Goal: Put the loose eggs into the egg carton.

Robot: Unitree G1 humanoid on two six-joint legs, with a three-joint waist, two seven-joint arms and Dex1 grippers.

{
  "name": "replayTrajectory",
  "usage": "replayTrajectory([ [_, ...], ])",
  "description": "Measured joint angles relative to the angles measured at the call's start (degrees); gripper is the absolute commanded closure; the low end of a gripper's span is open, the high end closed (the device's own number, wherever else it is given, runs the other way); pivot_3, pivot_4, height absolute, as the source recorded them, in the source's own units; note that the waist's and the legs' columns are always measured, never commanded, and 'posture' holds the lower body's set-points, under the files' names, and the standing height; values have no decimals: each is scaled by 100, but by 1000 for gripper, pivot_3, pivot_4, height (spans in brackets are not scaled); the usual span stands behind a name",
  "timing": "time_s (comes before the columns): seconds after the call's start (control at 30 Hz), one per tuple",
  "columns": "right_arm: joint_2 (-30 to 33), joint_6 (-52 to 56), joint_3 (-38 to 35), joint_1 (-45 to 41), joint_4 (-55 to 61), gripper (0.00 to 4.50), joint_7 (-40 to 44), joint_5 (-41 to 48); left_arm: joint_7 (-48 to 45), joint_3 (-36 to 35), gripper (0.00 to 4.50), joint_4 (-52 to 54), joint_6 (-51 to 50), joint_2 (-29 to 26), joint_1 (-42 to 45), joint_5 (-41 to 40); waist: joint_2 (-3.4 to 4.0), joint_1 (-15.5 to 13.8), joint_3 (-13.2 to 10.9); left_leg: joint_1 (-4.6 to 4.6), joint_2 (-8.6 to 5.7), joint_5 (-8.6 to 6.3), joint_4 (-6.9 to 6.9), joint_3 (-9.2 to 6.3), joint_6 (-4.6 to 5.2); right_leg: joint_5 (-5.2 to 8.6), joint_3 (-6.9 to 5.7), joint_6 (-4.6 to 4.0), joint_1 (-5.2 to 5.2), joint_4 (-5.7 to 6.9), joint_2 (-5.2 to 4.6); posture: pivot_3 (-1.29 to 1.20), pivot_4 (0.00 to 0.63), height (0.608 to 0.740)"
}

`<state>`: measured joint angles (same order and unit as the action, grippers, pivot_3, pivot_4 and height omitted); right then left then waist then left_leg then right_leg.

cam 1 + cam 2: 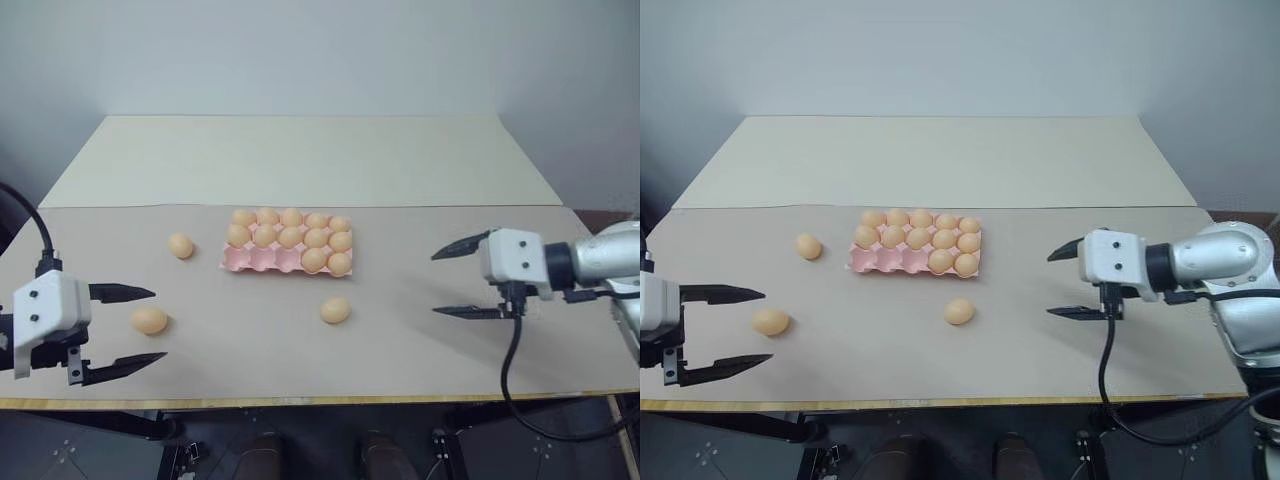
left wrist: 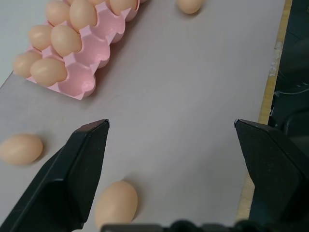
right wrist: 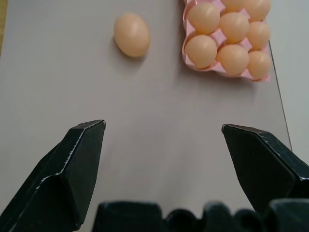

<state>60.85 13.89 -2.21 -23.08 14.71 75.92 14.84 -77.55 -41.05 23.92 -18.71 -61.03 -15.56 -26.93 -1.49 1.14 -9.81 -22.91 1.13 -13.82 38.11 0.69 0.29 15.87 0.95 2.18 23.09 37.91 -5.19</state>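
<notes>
Egg carton (image 1: 262, 260), pink, at mid-table on the grey-beige table (image 1: 420, 350); back two rows filled with eggs, near row filled only in its two cups toward the robot's right, three near cups bare; cup walls hide the lower part of each seated egg. Three loose eggs on the table: one (image 1: 181, 245) just left of the carton, one (image 1: 149, 320) near the front edge on the left, one (image 1: 335, 310) in front of the carton's right end. Left gripper (image 1: 125, 331) at lower left, jaws wide apart, nothing held, the near-left egg lying below, seen between the fingertips; its housing is cut off by the frame edge in the right eye view. Right gripper (image 1: 452, 280) at right, well apart from carton and eggs, jaws likewise apart and empty. Left wrist view: near-left egg (image 2: 116, 204) partly cut off by the gripper body, a second egg (image 2: 20, 149) at the frame edge, the front egg (image 2: 189, 5) clipped, carton (image 2: 91, 53) only in part. Right wrist view: carton's right end (image 3: 208, 66) and the front egg (image 3: 131, 34) whole, which the left wrist view truncates.
</notes>
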Motion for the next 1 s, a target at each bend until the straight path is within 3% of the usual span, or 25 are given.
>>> replayTrajectory([
  [0.43, -120, 517, 119, -111, 333, 27, -293, 20, -14, 33, 0, -139, 52, -30, 182, 6, 0, 3, 0, -1, 1, 0, 0, 1, 0, 0, 2, 0, 3, 2, 2, 0, 150, 740],
  [0.67, -1216, 1418, 1381, -809, 721, 27, -919, -172, -7, 244, 0, -131, 124, -39, 223, 34, 0, -8, 0, -8, -2, 0, 0, -2, 0, 0, 1, 0, 8, 2, 1, 0, 150, 740],
  [1.0, -2212, 1423, 2633, -1215, 206, 27, -1386, -963, 21, 288, 0, -86, 125, -42, 211, 99, -3, -27, 2, -13, -6, 0, 9, -9, 0, 0, -7, 0, 7, 4, 0, 0, 150, 740],
])
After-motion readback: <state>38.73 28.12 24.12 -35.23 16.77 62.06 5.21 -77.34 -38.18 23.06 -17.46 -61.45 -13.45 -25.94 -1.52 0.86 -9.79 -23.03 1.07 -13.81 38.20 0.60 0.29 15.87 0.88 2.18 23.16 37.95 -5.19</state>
